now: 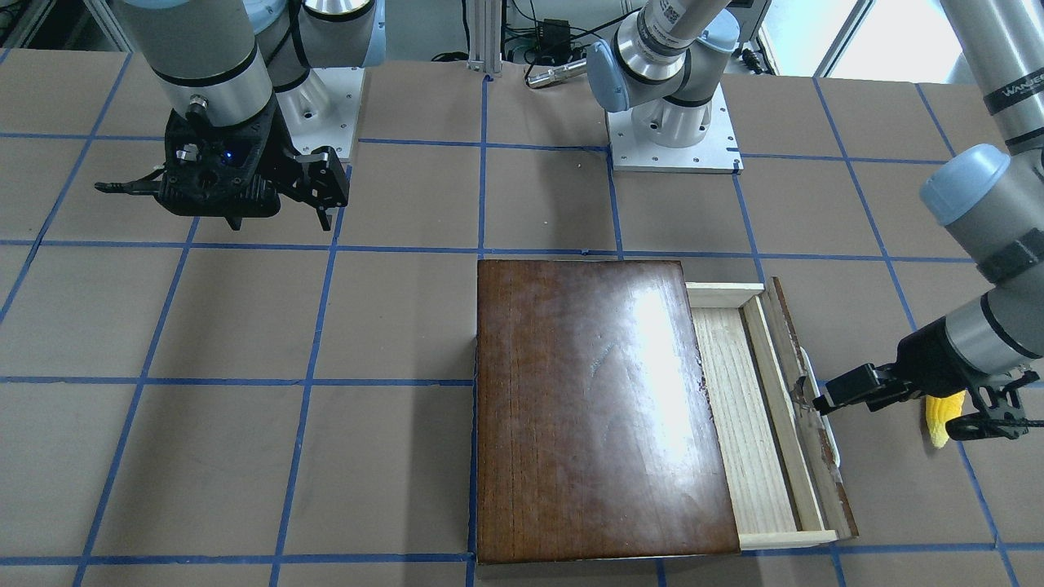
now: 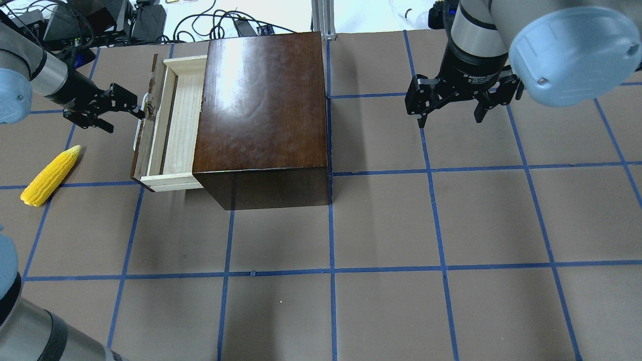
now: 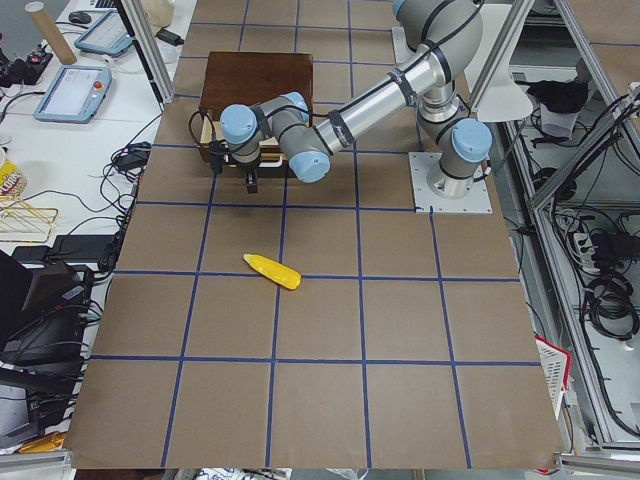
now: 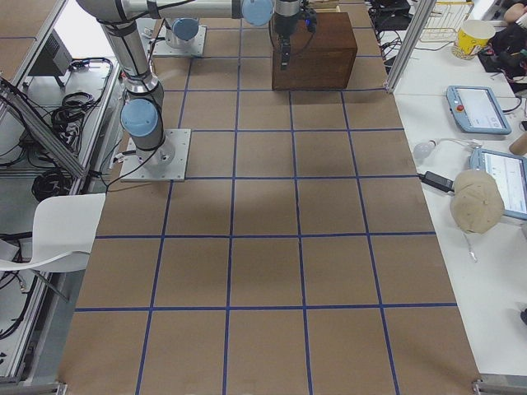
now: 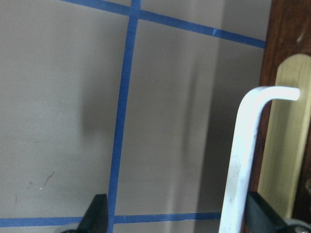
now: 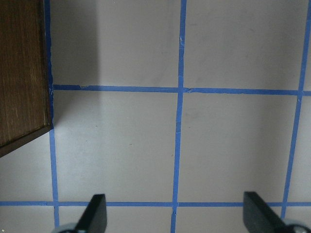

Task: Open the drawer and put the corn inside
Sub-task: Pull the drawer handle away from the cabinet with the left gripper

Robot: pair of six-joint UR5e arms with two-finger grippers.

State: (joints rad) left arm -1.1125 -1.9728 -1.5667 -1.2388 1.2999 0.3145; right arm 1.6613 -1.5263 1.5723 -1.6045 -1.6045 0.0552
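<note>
One corn (image 2: pixel 50 175) lies near one drawer (image 2: pixel 178 125); left gripper (image 2: pixel 127 121), right gripper (image 2: pixel 450 121) gape.

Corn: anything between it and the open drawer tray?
Nothing lies on the table between the corn and the drawer. Only the drawer's own dark front panel, with its white handle, faces the corn, so it must go over that. The left tool, open at the handle, sits just beside that line.

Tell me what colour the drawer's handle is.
White. The handle shows best in the left wrist view.
</note>
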